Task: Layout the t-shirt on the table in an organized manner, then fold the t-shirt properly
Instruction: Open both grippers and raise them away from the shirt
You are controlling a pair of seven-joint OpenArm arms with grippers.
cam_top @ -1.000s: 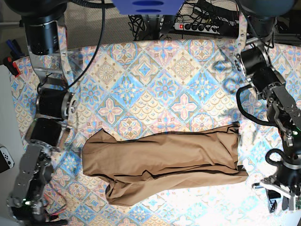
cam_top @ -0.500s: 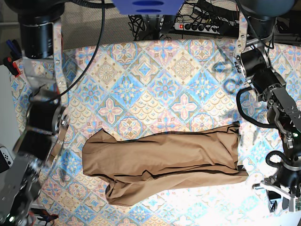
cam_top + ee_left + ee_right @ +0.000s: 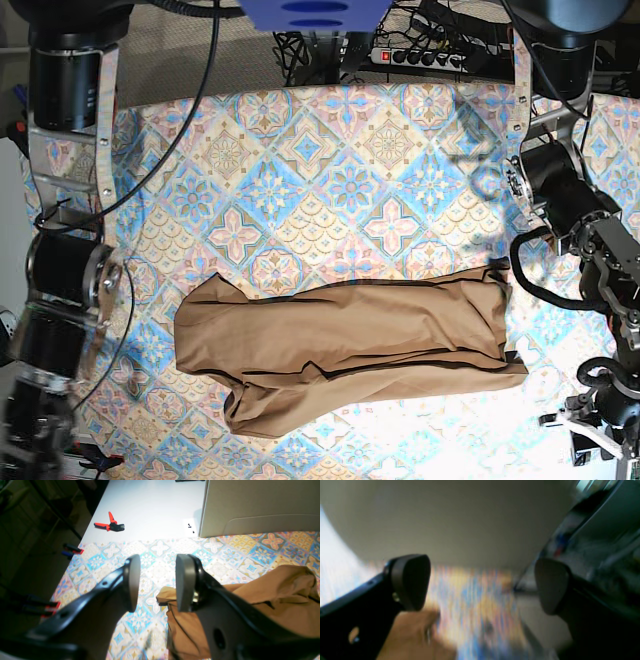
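The plain tan soft-cloth short-sleeved t-shirt [image 3: 345, 350] lies bunched lengthwise near the front of the wide table covered in blue, pink and cream diamond-tile cloth [image 3: 330, 170], long folds running across it, so not yet laid flat.

Left gripper [image 3: 156, 582] hangs just off the shirt's end, jaws approx half apart, nothing between them. Right gripper [image 3: 482, 585] has its jaws spread wide and empty; that view is badly blurred, w/ tan cloth low at its left.

Step in hand, I judge: spread the shirt. To do it well, each gripper should pinch a single layer at opposite ends, e.g. hem vs shoulders, then pull apart low and evenly so creases drop out w/o dragging the tablecloth.
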